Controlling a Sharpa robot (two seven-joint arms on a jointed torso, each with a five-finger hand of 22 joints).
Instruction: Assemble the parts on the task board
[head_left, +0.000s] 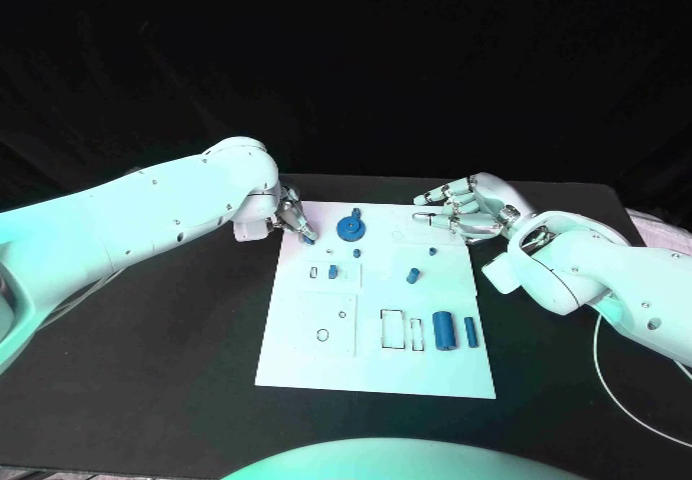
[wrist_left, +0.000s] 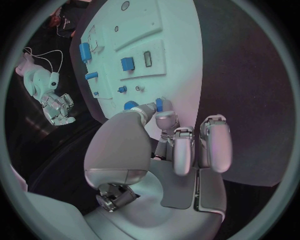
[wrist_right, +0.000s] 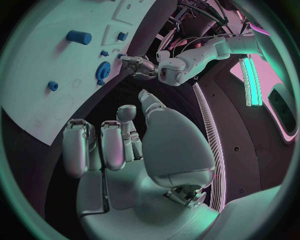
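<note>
Now seat small blue peg (head_left: 307, 238), pinched by left hand (head_left: 289, 216), squarely into white board (head_left: 325, 355); keep right hand (head_left: 469, 208), loosely curled and empty, off far right edge.

The tabletop (head_left: 159, 360) is black and plain. On it lies a white task board (head_left: 378, 368) marked with thin dark outlines of rectangles and small circles. The parts on the board are blue: a round gear (head_left: 351, 229) of deeper blue, two cylinders (head_left: 443, 329) of mid blue, and a few small blocks (head_left: 413, 273) of the same blue. Both arms are white, and the left robot hand (head_left: 293, 218) and right robot hand (head_left: 464, 204) are silver. A thin white cable (head_left: 613, 385) loops over the black tabletop.
</note>
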